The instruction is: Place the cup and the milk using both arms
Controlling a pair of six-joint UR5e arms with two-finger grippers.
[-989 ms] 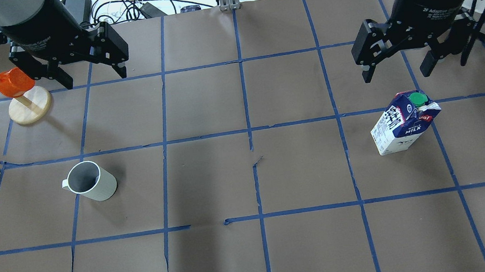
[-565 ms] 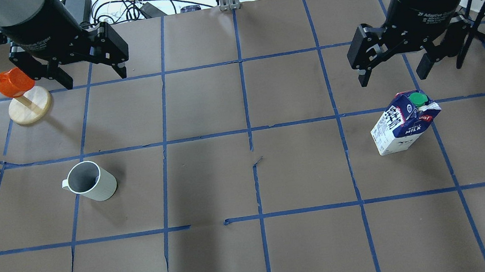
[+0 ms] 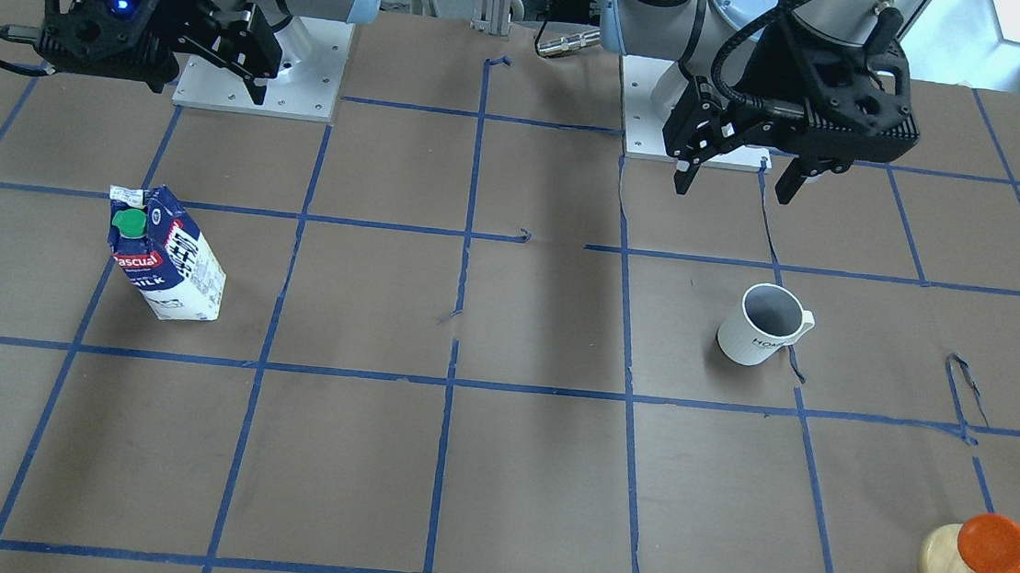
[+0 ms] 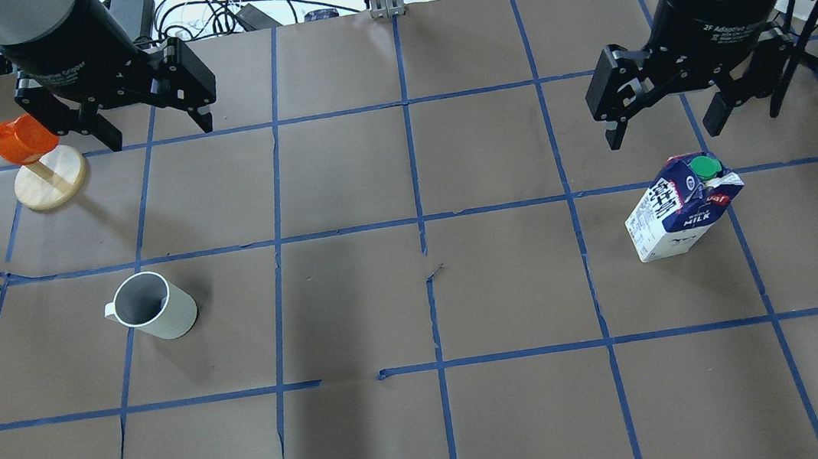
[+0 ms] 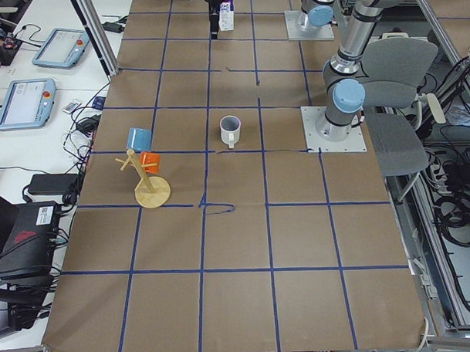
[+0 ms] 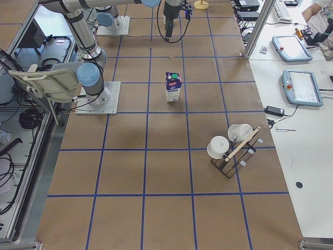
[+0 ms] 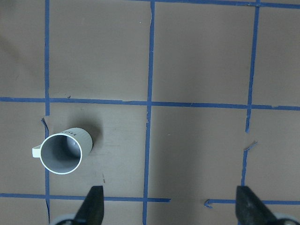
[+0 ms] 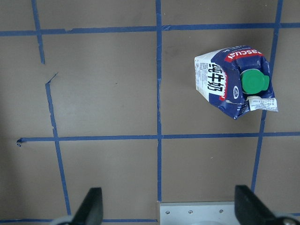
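Over the brown paper desk (image 4: pixel 500 288), the left pincer (image 4: pixel 159 131) is hanging spread apart, well clear of the smooth cylindrical cup (image 4: pixel 156 308) standing left; the right pincer (image 4: pixel 664 133), equally spread, is hovering clear of the boxy gable-topped milk (image 4: pixel 684 210) standing right.

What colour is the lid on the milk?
Green: the cap on the milk shows best in the right wrist view.

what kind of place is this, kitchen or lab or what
Most likely a robotics lab or test cell, not a kitchen: the left arm and right arm are bolted to a table papered brown with a blue tape grid, and teach pendants lie on side benches.
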